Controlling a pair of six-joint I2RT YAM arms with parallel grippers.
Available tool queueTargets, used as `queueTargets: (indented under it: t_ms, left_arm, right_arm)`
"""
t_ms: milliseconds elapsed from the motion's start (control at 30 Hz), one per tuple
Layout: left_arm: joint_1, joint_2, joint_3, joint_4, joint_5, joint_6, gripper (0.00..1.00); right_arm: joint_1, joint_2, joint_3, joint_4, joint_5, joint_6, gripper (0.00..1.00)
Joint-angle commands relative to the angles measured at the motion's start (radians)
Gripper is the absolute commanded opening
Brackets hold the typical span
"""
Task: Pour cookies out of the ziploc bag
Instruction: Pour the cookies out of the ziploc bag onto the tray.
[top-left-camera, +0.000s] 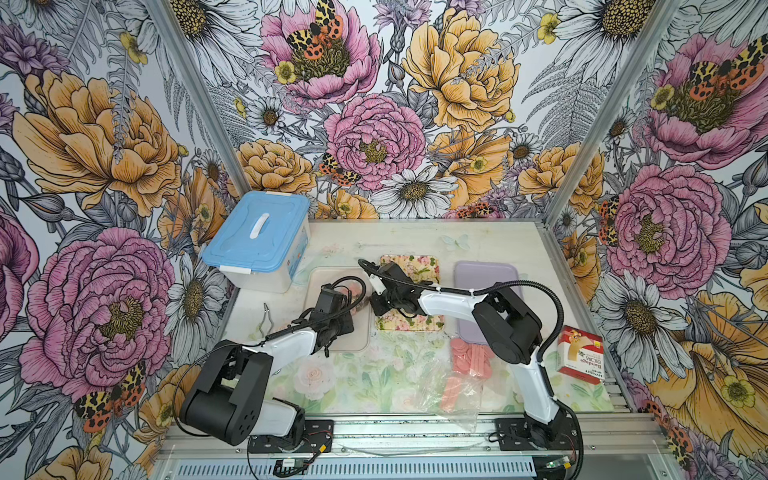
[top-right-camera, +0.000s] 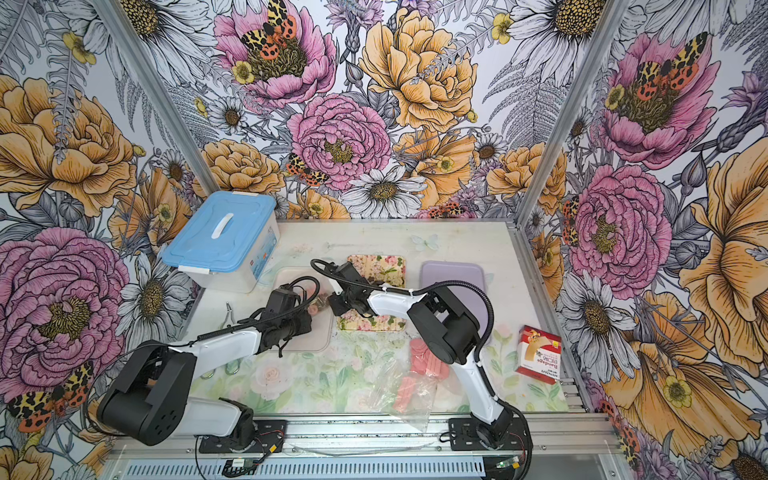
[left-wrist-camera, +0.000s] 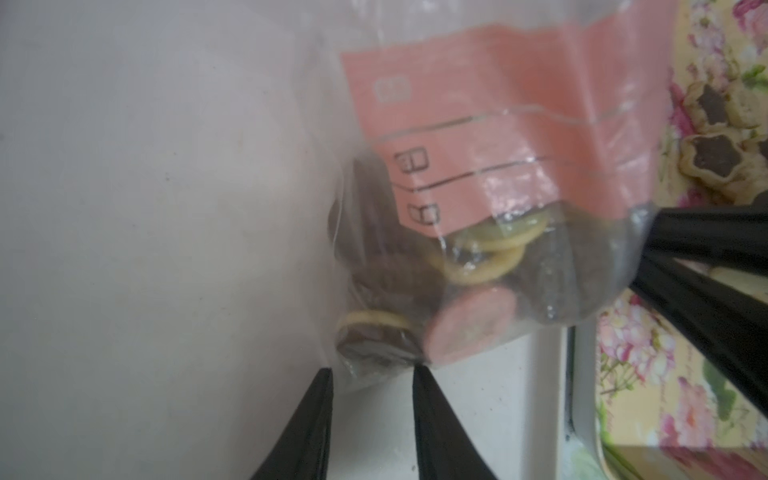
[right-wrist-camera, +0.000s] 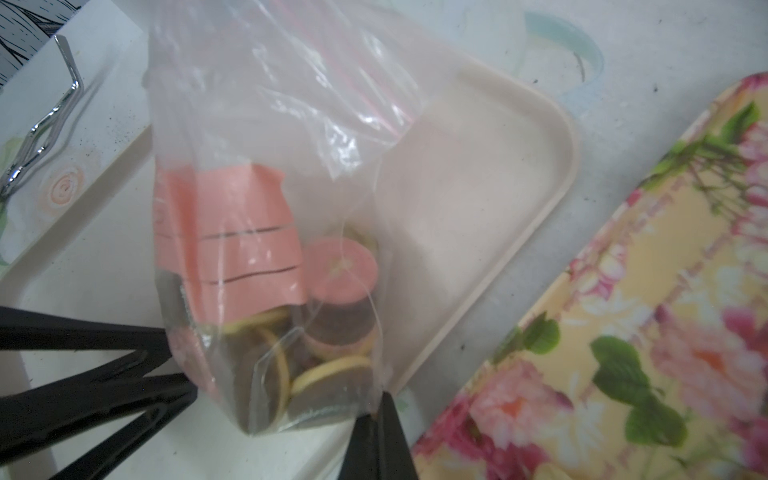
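Note:
A clear ziploc bag (right-wrist-camera: 270, 124) with a pink label stands on the cream tray (right-wrist-camera: 498, 208), its zip end up. Brown, cream and pink cookies (right-wrist-camera: 332, 332) are bunched in its bottom end (left-wrist-camera: 478, 266). My right gripper (right-wrist-camera: 384, 399) is shut on one bottom corner of the bag. My left gripper (left-wrist-camera: 372, 370) is open, its two tips either side of the other bottom corner. In both top views the bag (top-left-camera: 358, 300) (top-right-camera: 318, 307) shows only partly between the two wrists.
Beside the cream tray lies a floral tray (top-left-camera: 409, 266) with star cookies (left-wrist-camera: 710, 162) on it. There is also a purple tray (top-left-camera: 486, 274), a blue-lidded box (top-left-camera: 257, 237), metal tongs (top-left-camera: 266, 320), pink discs (top-left-camera: 469, 353), an empty clear bag (top-left-camera: 453, 399) and a bandage box (top-left-camera: 579, 353).

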Motion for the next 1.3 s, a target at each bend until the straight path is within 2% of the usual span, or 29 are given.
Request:
queueTargets:
  t_ms: [0, 533, 700, 1000, 1067, 1167, 1267]
  left_arm:
    - [-0.003, 0.023, 0.030, 0.025, 0.000, 0.015, 0.31]
    - [0.003, 0.036, 0.037, 0.011, -0.068, 0.001, 0.14]
    - [0.011, 0.030, 0.032, 0.011, -0.058, 0.000, 0.00]
    - [0.023, -0.059, 0.013, -0.005, -0.016, -0.008, 0.00]
    - [0.006, -0.103, 0.011, -0.026, -0.071, -0.005, 0.06]
    - [0.004, -0.142, 0.003, -0.042, -0.110, -0.007, 0.22]
    - [0.009, -0.119, 0.013, -0.045, -0.111, -0.004, 0.28]
  right_arm:
    - [0.006, -0.010, 0.020, 0.009, -0.010, 0.008, 0.00]
    - [0.007, -0.015, 0.018, 0.010, -0.015, 0.006, 0.00]
    - [0.007, -0.019, 0.015, 0.009, -0.008, 0.002, 0.00]
    - [-0.010, -0.027, 0.005, 0.006, 0.022, 0.003, 0.00]
    - [-0.010, -0.031, 0.002, 0.006, 0.027, 0.004, 0.00]
    - [-0.010, -0.032, 0.001, 0.005, 0.029, 0.004, 0.00]
    - [-0.010, -0.030, 0.001, 0.005, 0.028, 0.003, 0.00]
